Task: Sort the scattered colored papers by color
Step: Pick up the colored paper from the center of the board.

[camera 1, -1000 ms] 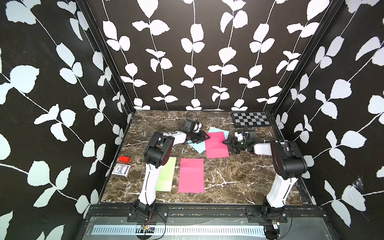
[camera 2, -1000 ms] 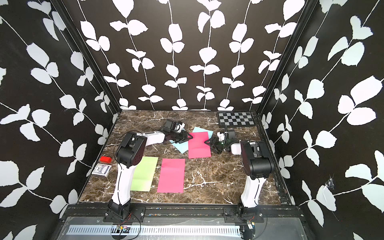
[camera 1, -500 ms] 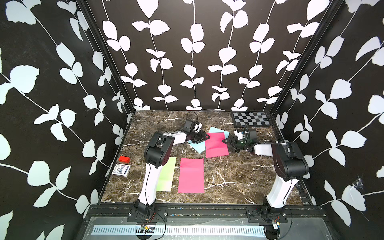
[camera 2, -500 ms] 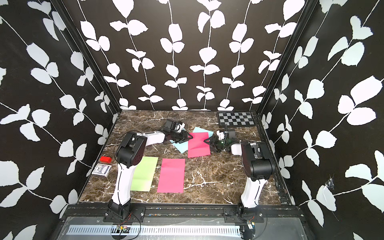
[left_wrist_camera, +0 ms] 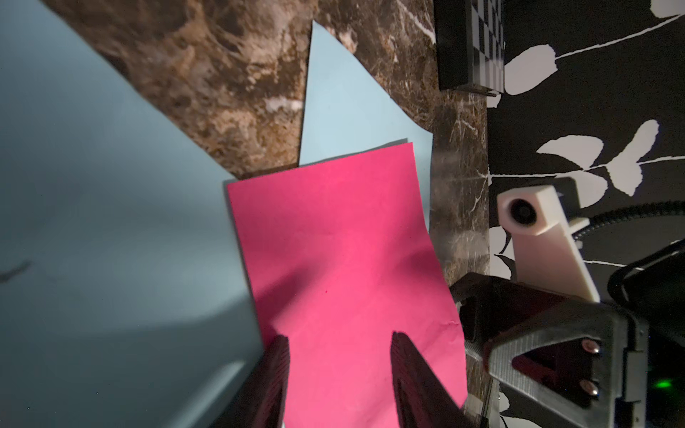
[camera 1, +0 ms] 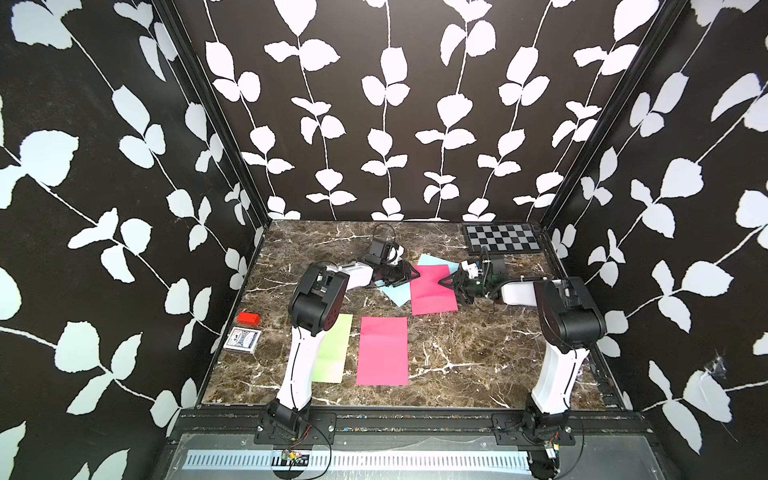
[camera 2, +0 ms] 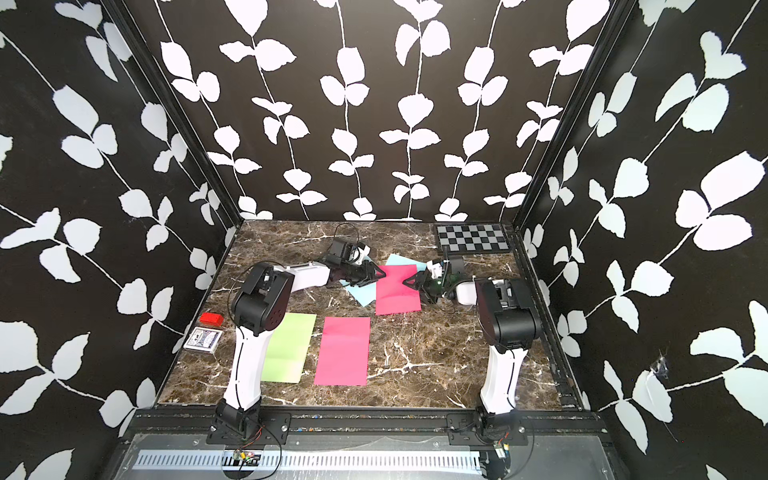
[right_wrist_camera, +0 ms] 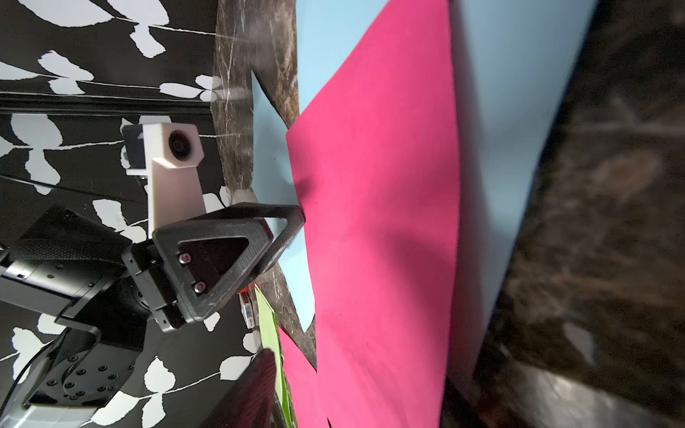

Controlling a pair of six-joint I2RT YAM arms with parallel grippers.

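Observation:
A hot pink paper (camera 1: 432,291) lies tilted on light blue paper (camera 1: 397,295) at the back middle of the table. My left gripper (camera 1: 407,274) is at this sheet's left edge, and in the left wrist view its fingers (left_wrist_camera: 274,370) stand apart with the pink paper (left_wrist_camera: 333,259) between them. Opposite it, my right gripper (camera 1: 449,282) is at the sheet's right edge, open. Only one of its fingers (right_wrist_camera: 259,385) shows beside the pink paper (right_wrist_camera: 378,222). Another pink paper (camera 1: 383,351) and a light green paper (camera 1: 332,349) lie flat near the front.
A black-and-grey checkerboard panel (camera 1: 503,240) lies at the back right corner. A small red box (camera 1: 248,319) and a patterned card box (camera 1: 242,340) sit at the left edge. Black leaf-patterned walls enclose the marble table (camera 1: 478,353) on three sides.
My right gripper has moved left up to the pink sheet's edge and its jaws have narrowed a little. The left gripper has stayed still.

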